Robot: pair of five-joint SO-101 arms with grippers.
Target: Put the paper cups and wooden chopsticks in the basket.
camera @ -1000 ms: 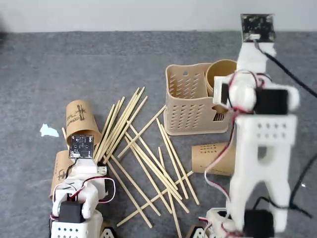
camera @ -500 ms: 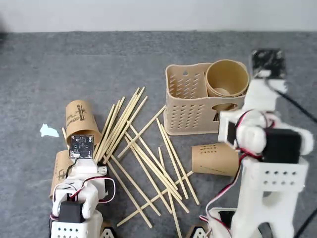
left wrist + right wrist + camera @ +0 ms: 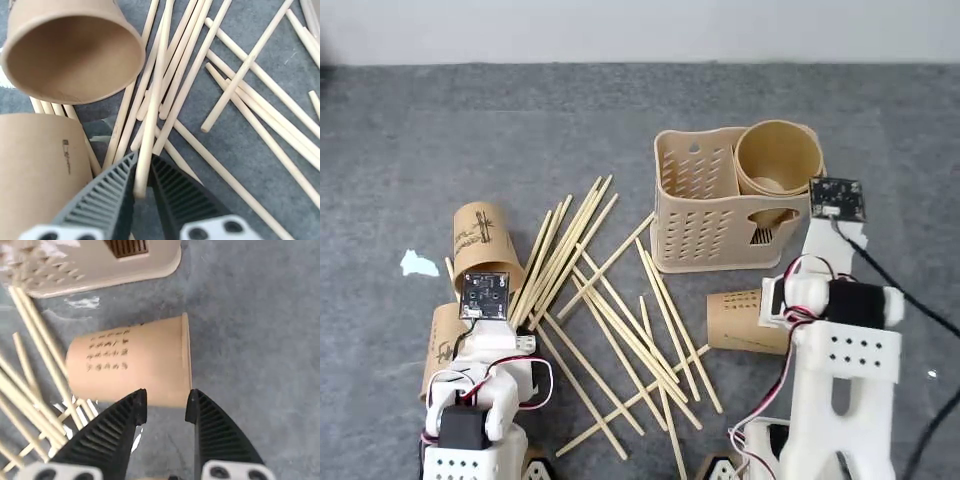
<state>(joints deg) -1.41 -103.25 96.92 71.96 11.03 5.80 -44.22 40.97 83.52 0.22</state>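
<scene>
A beige slotted basket (image 3: pixel 705 215) stands upright with two nested paper cups (image 3: pixel 778 158) in its right compartment. Another cup (image 3: pixel 748 320) (image 3: pixel 130 360) lies on its side in front of the basket. My right gripper (image 3: pixel 166 400) hangs open just above that cup's rim end. Two more cups (image 3: pixel 480 238) (image 3: pixel 442 345) lie at the left. Wooden chopsticks (image 3: pixel 610 300) are scattered between them. My left gripper (image 3: pixel 142 160) sits low beside those cups (image 3: pixel 70 47), shut on a chopstick (image 3: pixel 152 115) that runs between its fingers.
The right arm (image 3: pixel 840 340) stands over the open end of the lying cup. Grey cloth (image 3: pixel 470 130) covers the table, with free room at the back left. A small pale scrap (image 3: pixel 418 264) lies at the far left.
The right arm has drawn back from above the basket and come down over the lying cup. The cups in the basket's right compartment are uncovered now. The left arm has stayed still.
</scene>
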